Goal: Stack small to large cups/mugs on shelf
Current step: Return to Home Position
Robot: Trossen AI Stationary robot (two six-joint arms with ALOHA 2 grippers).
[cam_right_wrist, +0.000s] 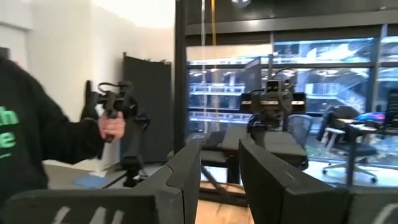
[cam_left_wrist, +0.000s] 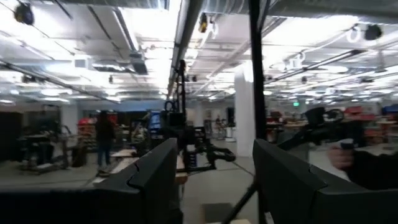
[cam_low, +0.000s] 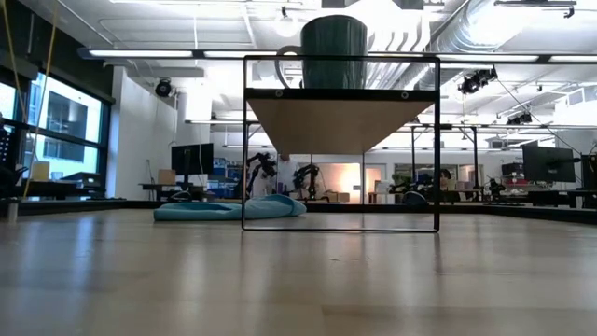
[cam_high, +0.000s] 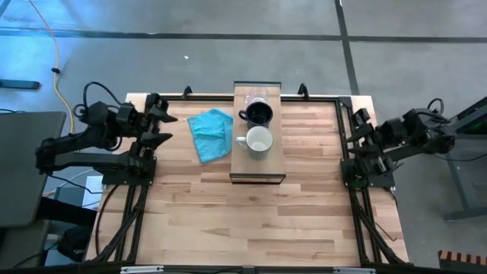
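Left gripper [cam_left_wrist: 214, 152] is pointing out level into a big workshop, its two dark fingers [cam_left_wrist: 152, 180] standing well apart with nothing between them. Straight ahead through that gap there's a dark robot rig [cam_left_wrist: 189, 146] on a bench, and a thin dark post [cam_left_wrist: 255, 74] rises just beyond the gripper, running up toward the brightly lit ceiling. Far off past one finger a person [cam_left_wrist: 104, 140] stands among the benches, and nearer, past the other finger, a hand [cam_left_wrist: 339, 155] in a dark sleeve [cam_left_wrist: 376, 171] holds a black handled device [cam_left_wrist: 320, 118].
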